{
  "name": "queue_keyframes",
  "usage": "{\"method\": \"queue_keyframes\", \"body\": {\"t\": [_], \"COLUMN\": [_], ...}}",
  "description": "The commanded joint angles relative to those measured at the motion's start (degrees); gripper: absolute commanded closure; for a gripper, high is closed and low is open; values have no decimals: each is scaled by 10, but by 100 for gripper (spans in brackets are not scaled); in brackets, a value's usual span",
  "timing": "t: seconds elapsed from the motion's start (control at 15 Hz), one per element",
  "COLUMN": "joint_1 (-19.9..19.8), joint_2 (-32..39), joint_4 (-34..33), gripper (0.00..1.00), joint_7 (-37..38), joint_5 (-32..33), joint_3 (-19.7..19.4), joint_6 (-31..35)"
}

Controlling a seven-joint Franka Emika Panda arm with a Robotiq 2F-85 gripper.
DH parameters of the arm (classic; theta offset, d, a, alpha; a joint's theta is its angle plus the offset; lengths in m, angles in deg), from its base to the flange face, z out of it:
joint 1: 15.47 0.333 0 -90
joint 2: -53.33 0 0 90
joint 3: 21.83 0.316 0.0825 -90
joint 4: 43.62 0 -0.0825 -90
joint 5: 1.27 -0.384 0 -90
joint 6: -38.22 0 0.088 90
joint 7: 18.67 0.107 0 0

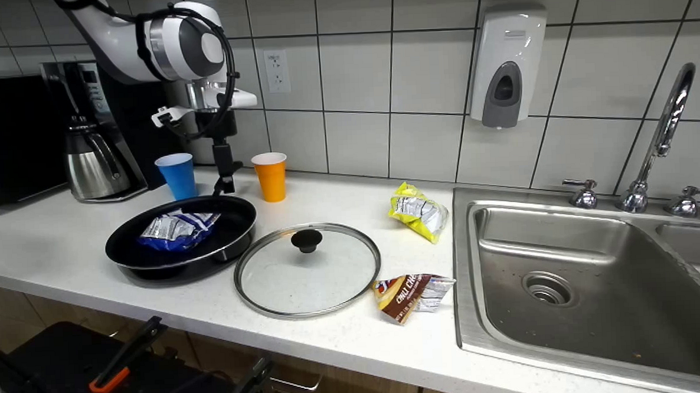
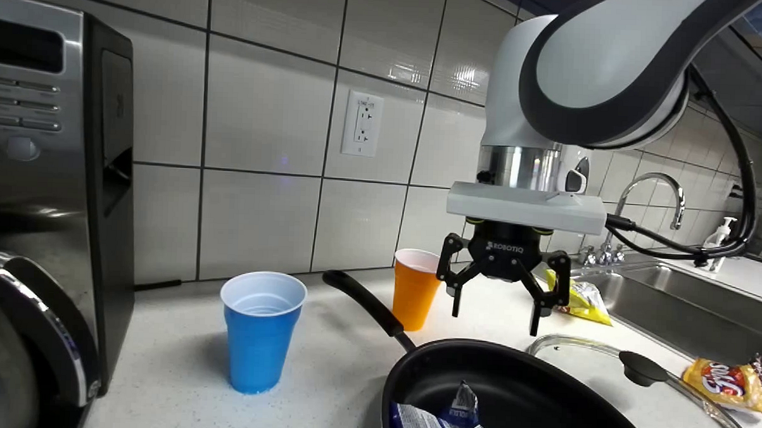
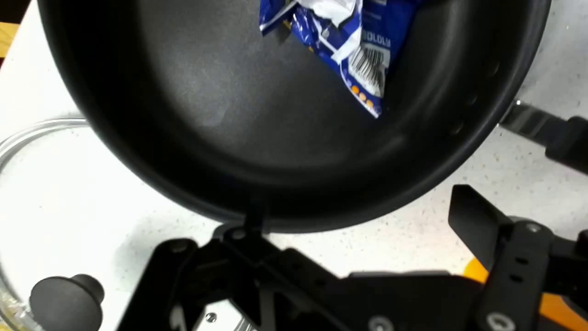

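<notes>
My gripper [image 2: 494, 324] stands open above the counter, its two fingers wide apart with nothing between them. Just beyond its fingertips lies a black frying pan [image 3: 220, 92]; in the wrist view a fingertip overlaps the pan's rim, and contact cannot be told. Inside the pan rests a crumpled blue chip bag [image 1: 177, 230], partly cut off in the wrist view. Close by the gripper, an orange cup [image 2: 413, 291] stands upright, mostly hidden by a finger in the wrist view. The pan's black handle [image 2: 365, 302] points toward the wall, between the orange cup and a blue cup [image 2: 262, 336].
A glass lid [image 1: 306, 275] with a black knob lies beside the pan. Farther along are a yellow bag [image 1: 418, 211] and a brown-orange chip bag [image 1: 410, 297], near the steel sink [image 1: 468, 274]. A coffee maker [image 1: 97, 160] stands behind the blue cup, against the tiled wall.
</notes>
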Motion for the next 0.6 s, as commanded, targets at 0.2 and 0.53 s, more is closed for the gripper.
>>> {"method": "queue_keyframes", "body": {"t": [0.2, 0.53], "joint_1": [-39, -75], "joint_2": [-46, -55], "joint_4": [31, 48], "gripper": [0, 0], "joint_7": [66, 81], "joint_5": [31, 41], "joint_3": [-29, -53], "joint_6": [-6, 2]}}
